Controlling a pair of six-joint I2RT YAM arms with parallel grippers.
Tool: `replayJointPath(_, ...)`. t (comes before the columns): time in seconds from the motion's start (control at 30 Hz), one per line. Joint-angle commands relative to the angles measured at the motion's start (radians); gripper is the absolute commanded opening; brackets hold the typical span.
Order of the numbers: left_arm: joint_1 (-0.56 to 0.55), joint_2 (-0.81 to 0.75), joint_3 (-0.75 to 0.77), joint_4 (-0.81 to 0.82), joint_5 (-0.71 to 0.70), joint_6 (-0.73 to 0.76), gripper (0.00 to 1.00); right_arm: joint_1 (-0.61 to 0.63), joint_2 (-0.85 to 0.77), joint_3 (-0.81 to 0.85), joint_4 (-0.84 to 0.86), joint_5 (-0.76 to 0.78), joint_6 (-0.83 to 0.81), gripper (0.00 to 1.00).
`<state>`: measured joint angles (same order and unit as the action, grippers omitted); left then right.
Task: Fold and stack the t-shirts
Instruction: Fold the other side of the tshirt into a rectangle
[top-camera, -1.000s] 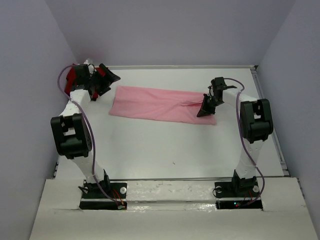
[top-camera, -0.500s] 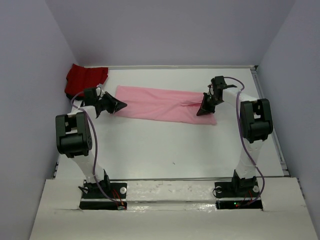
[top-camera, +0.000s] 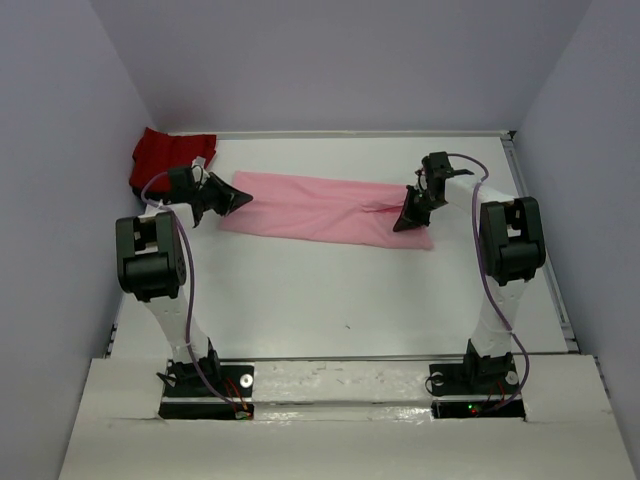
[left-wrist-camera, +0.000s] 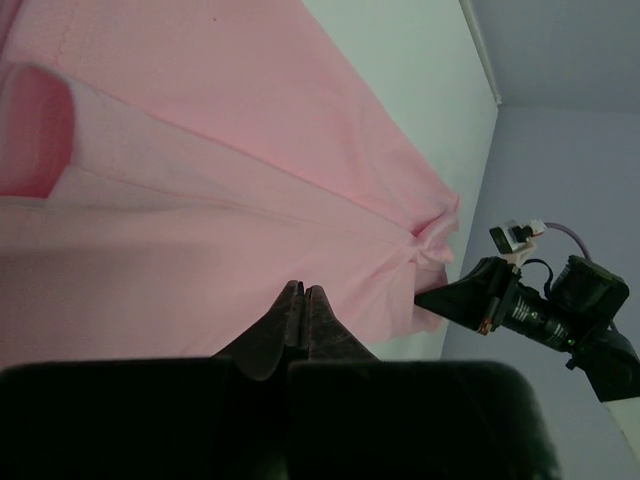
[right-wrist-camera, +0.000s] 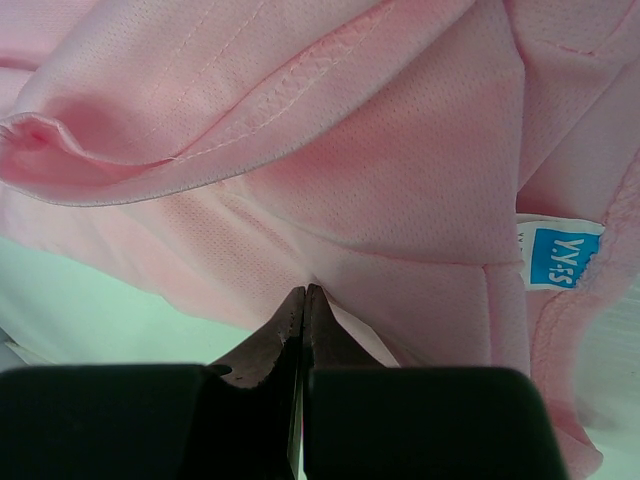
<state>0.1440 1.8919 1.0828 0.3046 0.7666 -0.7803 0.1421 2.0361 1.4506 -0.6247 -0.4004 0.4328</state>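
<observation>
The light pink t-shirt (top-camera: 320, 208) lies folded into a long strip across the back half of the table. It fills the left wrist view (left-wrist-camera: 250, 150) and the right wrist view (right-wrist-camera: 400, 150). My right gripper (top-camera: 403, 225) (right-wrist-camera: 305, 290) is shut on the strip's right end, where the cloth puckers at the fingertips. Over the strip's left end my left gripper (top-camera: 243, 200) (left-wrist-camera: 302, 290) is shut with nothing between its fingers. The deep red t-shirt (top-camera: 165, 155) lies bunched in the back left corner, apart from both grippers.
Lilac walls close in the white table (top-camera: 330, 290) on three sides, and the red shirt lies against the left one. A raised rail (top-camera: 535, 230) runs along the table's right edge. A blue and white size tag (right-wrist-camera: 560, 255) shows near the right gripper.
My left gripper shut and came down over the pink strip's left end. The right gripper has stayed put on the cloth.
</observation>
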Motion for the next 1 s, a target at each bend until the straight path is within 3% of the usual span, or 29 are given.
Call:
replayJointPath(0.0, -0.004, 0.027, 0.060, 0.019, -0.023, 0.038, 0.00, 0.004, 0.009, 0.045, -0.010, -0.005, -0.020, 0.00)
replayJointPath(0.4, -0.011, 0.107, 0.157, -0.041, -0.076, 0.095, 0.00, 0.004, 0.015, 0.053, -0.018, -0.002, -0.028, 0.00)
replayJointPath(0.97, -0.040, 0.108, 0.144, -0.107, -0.148, 0.176, 0.00, 0.004, 0.026, 0.060, -0.026, 0.003, -0.032, 0.00)
